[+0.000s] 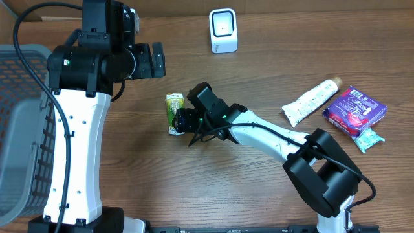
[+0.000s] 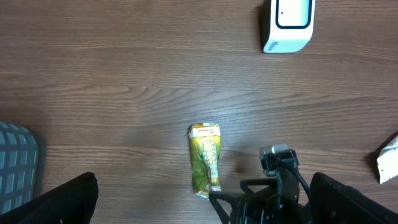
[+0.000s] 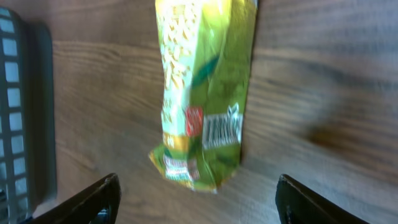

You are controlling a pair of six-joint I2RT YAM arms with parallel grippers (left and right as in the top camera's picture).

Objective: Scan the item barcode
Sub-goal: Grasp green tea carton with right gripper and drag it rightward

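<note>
green snack packet (image 1: 174, 113) lies flat on the wooden surface (image 1: 272, 71), nothing gripping it. right pincer (image 1: 185, 121) hovers over the packet's lower end, spread wide & empty. in the wrist view its fingers (image 3: 99, 196) stand either side of the packet's end w/ clear gaps. barcode (image 3: 222, 129) shows on the packet's face near that end. left pincer (image 1: 154, 60) hangs beyond the packet, a bit left, fully spread, holding nothing. white scanner (image 1: 223, 30) stands well apart from the packet, further back & to the right. grey basket (image 1: 19, 129) is far left of the packet; white tube (image 1: 310, 101) & purple pack (image 1: 354, 110) are far right of it.
</note>
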